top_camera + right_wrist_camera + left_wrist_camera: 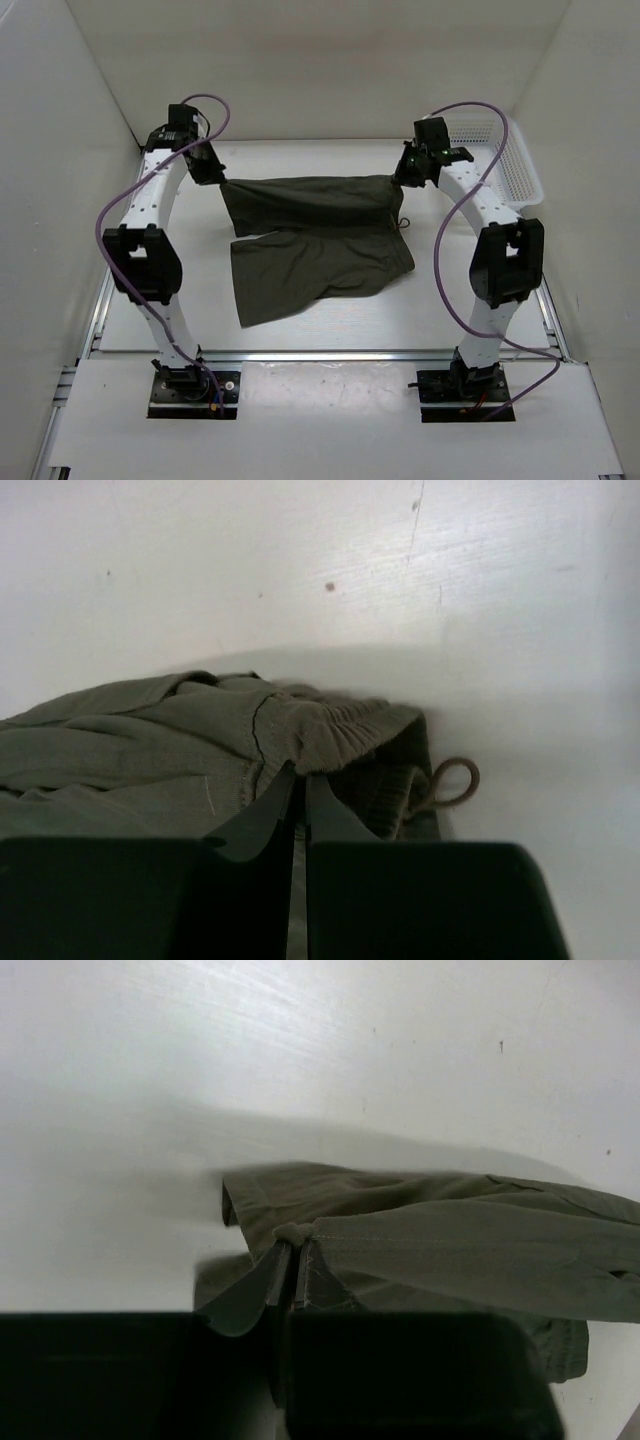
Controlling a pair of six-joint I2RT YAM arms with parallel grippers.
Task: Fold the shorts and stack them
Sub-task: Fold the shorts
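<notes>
- As they hang between two grippers, the dark olive shorts [310, 235] sit at the middle of the white table [330, 320], their far edge pulled into a straight line from side to side.
- The nearer part of the fabric lies flat on the table, with one wide leg spreading toward 7 o'clock.
- At 10 o'clock from the shorts, the left gripper [212, 172] has its jaws pressed together on a corner of the fabric. In the left wrist view, a small bunch of cloth shows at the tips [288, 1250], and the shorts [470, 1250] stretch away toward 3 o'clock.
- At 2 o'clock from the shorts, the right gripper [405, 175] also pinches the cloth. In the right wrist view, its tips [300, 775] close on the gathered waistband of the shorts [150, 740].
- A drawstring loop [455, 780] hangs just beside that waistband corner, at 3 o'clock from the fingertips.
- A white mesh basket [515, 165] stands at the table's 2 o'clock corner, beyond the right arm.
- Purple cables curve along both white arms.
</notes>
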